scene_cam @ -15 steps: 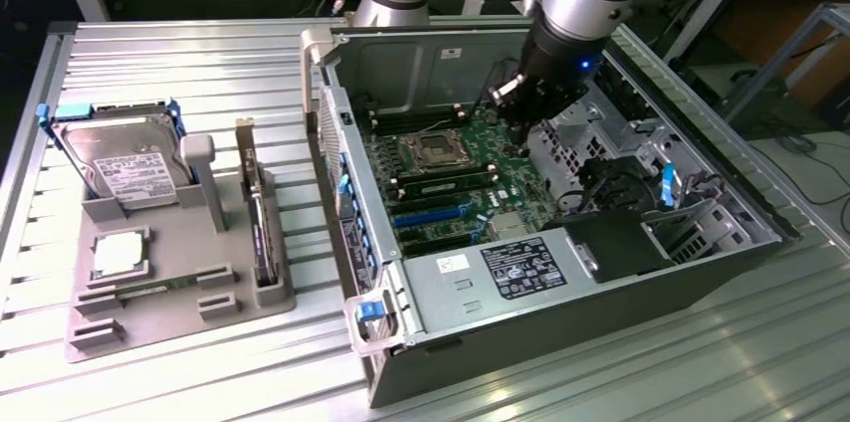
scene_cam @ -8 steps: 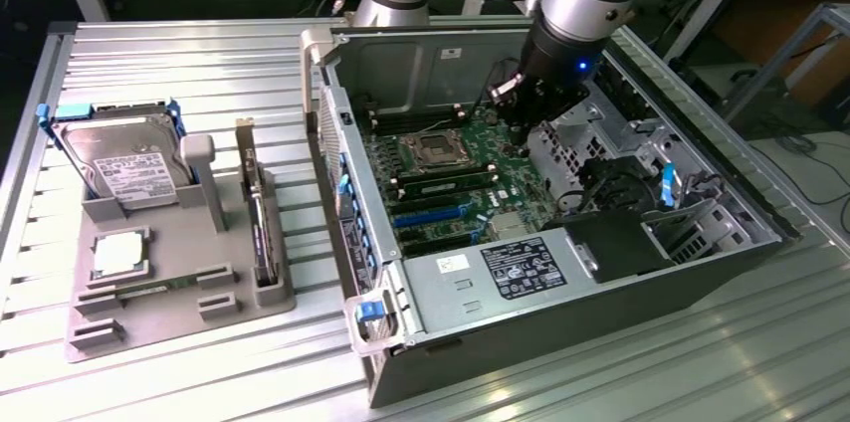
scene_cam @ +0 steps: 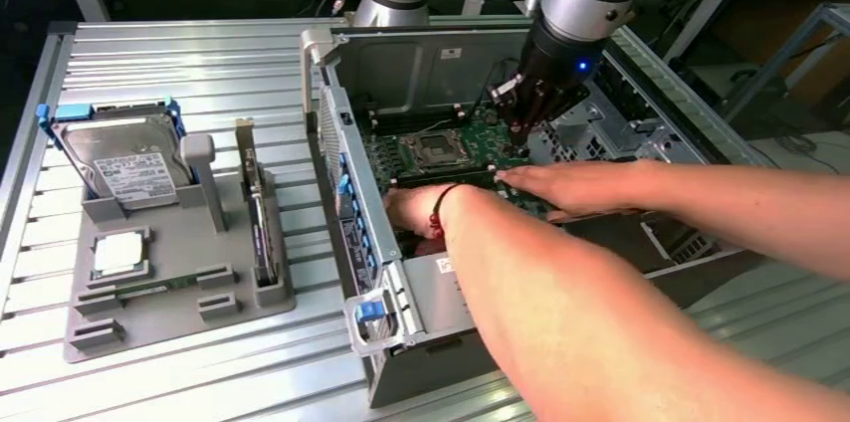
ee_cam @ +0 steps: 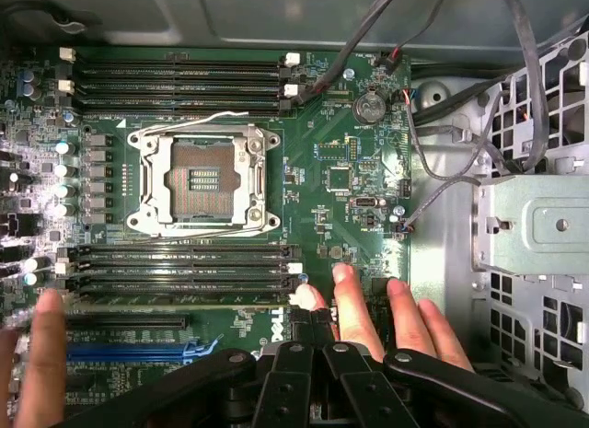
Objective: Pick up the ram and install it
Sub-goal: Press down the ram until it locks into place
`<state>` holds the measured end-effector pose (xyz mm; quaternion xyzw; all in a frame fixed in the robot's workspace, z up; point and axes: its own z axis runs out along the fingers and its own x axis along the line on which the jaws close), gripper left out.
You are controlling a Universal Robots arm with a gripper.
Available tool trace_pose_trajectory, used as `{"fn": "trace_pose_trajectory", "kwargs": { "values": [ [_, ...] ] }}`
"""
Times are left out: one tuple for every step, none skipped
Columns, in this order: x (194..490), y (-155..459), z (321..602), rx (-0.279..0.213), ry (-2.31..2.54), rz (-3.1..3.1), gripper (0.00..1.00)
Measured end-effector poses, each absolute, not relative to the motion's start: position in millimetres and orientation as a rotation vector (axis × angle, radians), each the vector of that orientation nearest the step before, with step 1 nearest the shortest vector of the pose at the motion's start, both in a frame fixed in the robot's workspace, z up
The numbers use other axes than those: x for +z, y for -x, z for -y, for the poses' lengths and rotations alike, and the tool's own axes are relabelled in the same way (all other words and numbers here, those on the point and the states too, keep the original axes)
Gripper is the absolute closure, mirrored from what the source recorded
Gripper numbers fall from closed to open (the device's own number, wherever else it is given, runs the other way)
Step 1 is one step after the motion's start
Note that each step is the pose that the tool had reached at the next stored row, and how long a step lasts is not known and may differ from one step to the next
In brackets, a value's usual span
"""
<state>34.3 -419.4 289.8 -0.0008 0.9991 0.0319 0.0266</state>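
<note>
An open computer case (scene_cam: 398, 313) lies on the counter (scene_cam: 186, 54). Toward the exterior view's left sits a tray (scene_cam: 159, 303) holding a hard drive (scene_cam: 126, 168) and an upright card (scene_cam: 259, 233). Inside the case, two hands (scene_cam: 584, 186) rest on the motherboard (ee_cam: 340, 143), beside the processor socket (ee_cam: 204, 181).

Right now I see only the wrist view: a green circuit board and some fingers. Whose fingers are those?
Observer: A person's two arms reach into an open computer case from the exterior view's right.
Operator: Is anything lying outside the case?
Observer: Yes, a grey tray sits on the exterior view's left, with a silver hard drive standing in it.
Operator: Anything else in that tray?
Observer: A dark card stands on edge, between the drive and the case.
</note>
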Motion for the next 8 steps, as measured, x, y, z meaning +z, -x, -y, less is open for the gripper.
{"fn": "trace_pose_trajectory", "kwargs": {
  "values": [
    [289.8,-34.3,419.3,0.098,0.003,-3.087,0.90],
    [289.8,-34.3,419.4,0.098,0.003,-3.087,0.90],
    [289.8,-34.3,419.3,0.098,0.003,-3.087,0.90],
    [289.8,-34.3,419.3,0.098,0.003,-3.087,0.90],
    [289.8,-34.3,419.3,0.098,0.003,-3.087,0.90],
    [289.8,-34.3,419.4,0.098,0.003,-3.087,0.90],
    [289.8,-34.3,419.4,0.098,0.003,-3.087,0.90],
    [289.8,-34.3,419.3,0.098,0.003,-3.087,0.90]
  ]
}}
